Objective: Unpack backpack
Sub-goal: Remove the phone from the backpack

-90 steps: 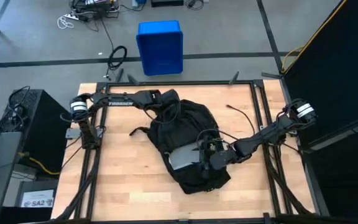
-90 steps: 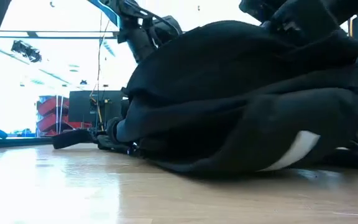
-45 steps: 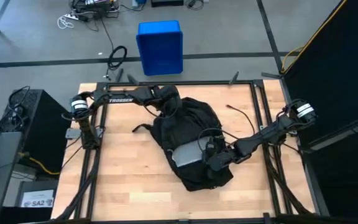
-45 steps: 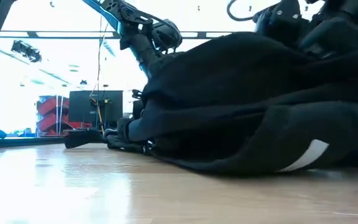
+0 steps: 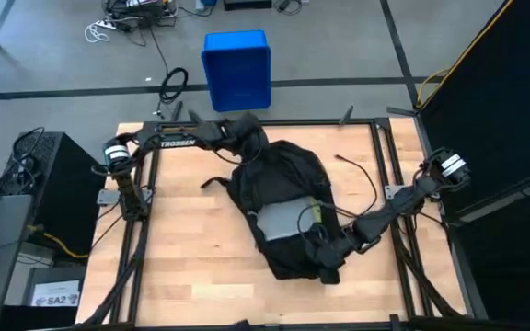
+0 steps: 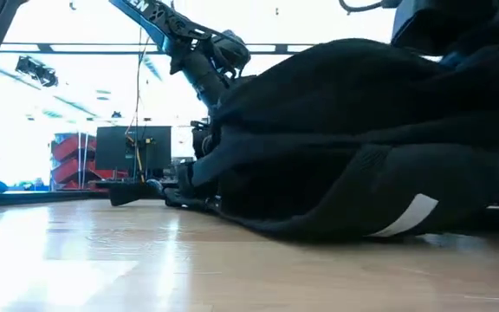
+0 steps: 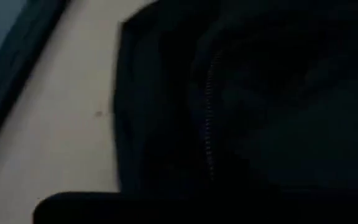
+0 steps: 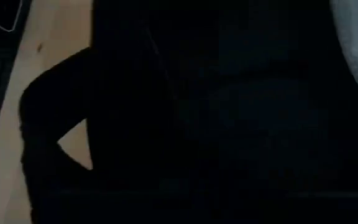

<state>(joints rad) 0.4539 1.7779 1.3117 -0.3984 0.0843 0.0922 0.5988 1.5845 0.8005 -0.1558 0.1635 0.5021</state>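
Observation:
The black backpack (image 5: 288, 175) lies flat in the middle of the table, its rounded top toward the far edge. Its opening gapes, showing a flat grey thing (image 5: 282, 221) and a small yellow-green thing (image 5: 309, 213) inside. My left gripper (image 5: 251, 145) is shut at the backpack's top end and stands raised above the table in the low view (image 6: 219, 65). My right gripper (image 5: 326, 267) is shut at the backpack's near right edge. A shoulder strap (image 5: 212, 181) trails on the wood to the left. A white stripe (image 6: 405, 217) shows on the near side. My left gripper holds the backpack's top end (image 5: 258, 152), slanting down from the table's left. Its own body hides which part it has. That end lies on the wood, like the rest. My right gripper is shut on black cloth at the near edge of the opening (image 5: 318, 256), slanting in from the table's right. The gripper body and the dark wrist view hide the contact. The cloth there is drawn back toward the near edge, baring the grey thing.
A blue bin (image 5: 237, 69) stands on the floor beyond the far edge. A thin cable (image 5: 352, 165) lies on the wood right of the backpack. Black frame rails (image 5: 385, 156) run along the table's sides. Bare wood (image 5: 182, 248) lies at the near left.
My right gripper has gone toward the near edge and shut, and the opening's cloth has come with it, so more of the grey thing shows. My left gripper has moved a little toward the far edge, and the backpack's top end has gone with it.

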